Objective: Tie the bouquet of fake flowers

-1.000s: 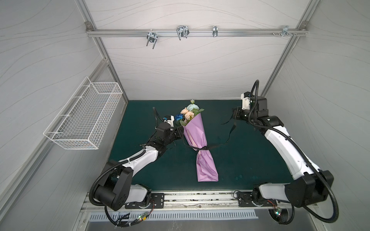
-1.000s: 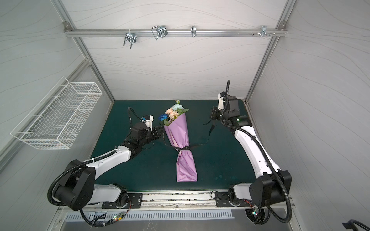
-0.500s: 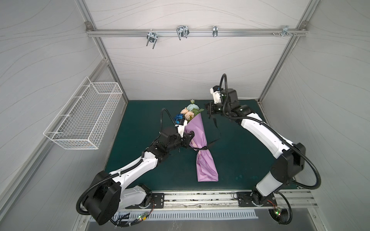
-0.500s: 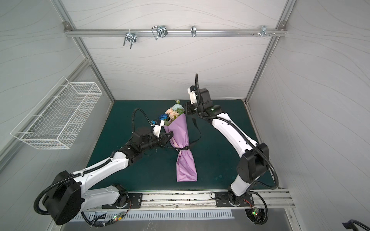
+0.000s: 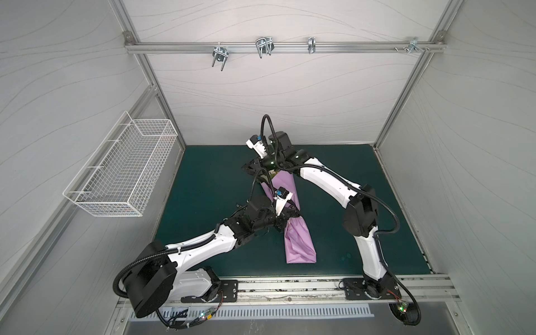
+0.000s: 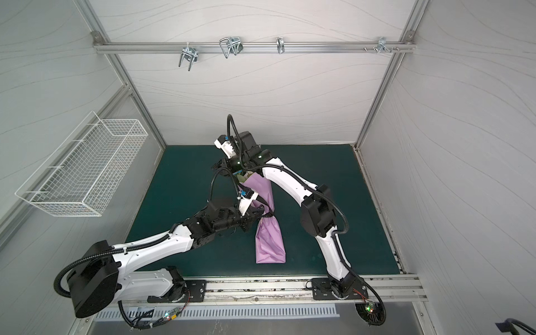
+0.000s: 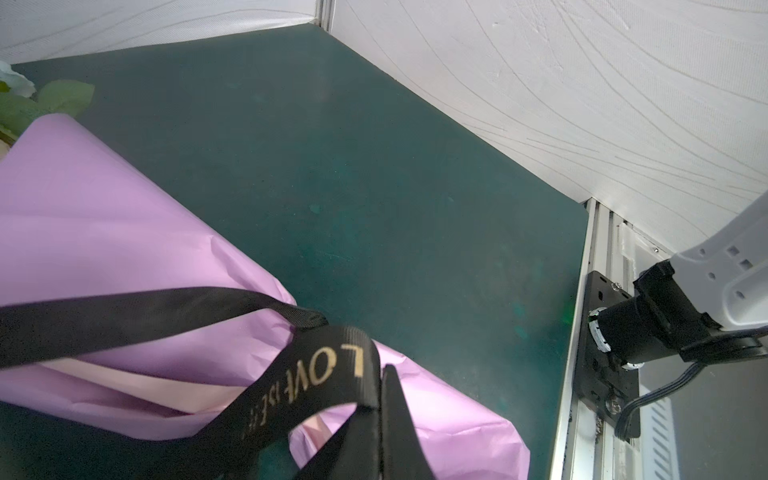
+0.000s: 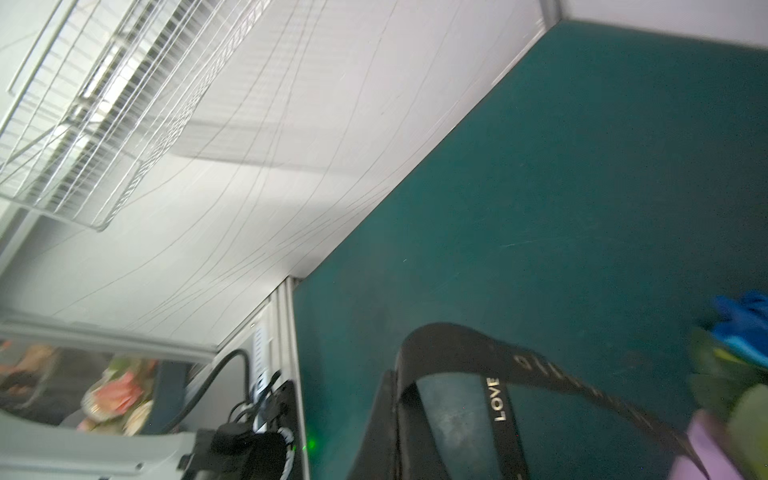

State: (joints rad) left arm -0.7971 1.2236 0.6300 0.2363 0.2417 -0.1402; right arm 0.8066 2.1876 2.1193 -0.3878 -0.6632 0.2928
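Left wrist view has the left gripper (image 7: 380,395) pinched closed on a loop of black ribbon (image 7: 316,374), whose gold letters read "LOVE"; the smaller script after it is too blurred to read. Beyond the ribbon lies the lilac paper wrap (image 7: 104,216), its pink inner side showing at the fold. The bouquet of fake flowers (image 7: 62,97) pokes from its wide end as a green leaf and a pale rose.

Right wrist view shows the right gripper (image 8: 395,399) likewise closed on the ribbon, "LOVE" legible again, with a blurred deep blue rose (image 8: 744,324) nearby.

In both top views the wrapped bouquet lies near the middle of the green mat (image 5: 214,179), flower end toward the back wall. The right arm (image 5: 324,179) reaches across and hides most of the blooms. The left gripper sits at the wrap's waist, where the ribbon seems to be cinched round it.

A white wire basket (image 5: 124,171) hangs on the left wall, and metal hooks (image 5: 264,48) hang from the overhead rail.
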